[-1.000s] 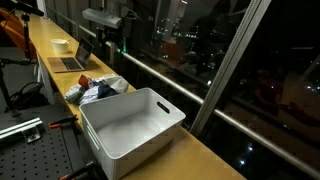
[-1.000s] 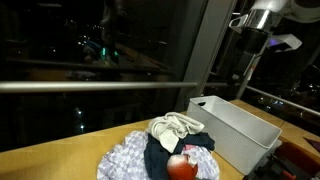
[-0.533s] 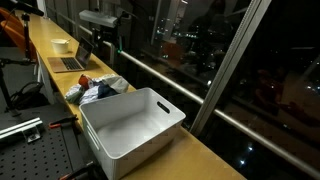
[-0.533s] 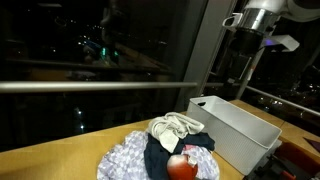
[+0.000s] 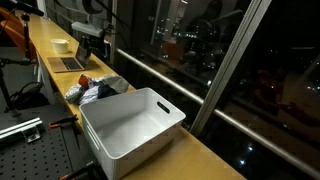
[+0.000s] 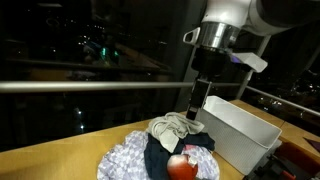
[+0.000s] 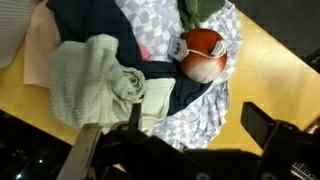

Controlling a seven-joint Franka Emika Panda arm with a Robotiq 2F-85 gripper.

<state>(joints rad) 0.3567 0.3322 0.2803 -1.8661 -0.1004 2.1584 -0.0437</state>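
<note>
Here, my gripper hangs above the clothes, fingers spread wide and holding nothing. The clothes lie heaped on the table beside the bin, which is empty; nothing is lifted yet.

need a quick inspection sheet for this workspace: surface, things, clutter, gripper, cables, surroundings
surface: wooden counter running along the window
things: clothes pile with a cream cloth on top and a red item at its edge
clutter: white bin beside the pile, nothing seen inside; laptop and bowl further along
gripper: gripper open, above the pile, not touching it
cables: dark loops beside the counter, likely cables
surroundings: night window
</note>
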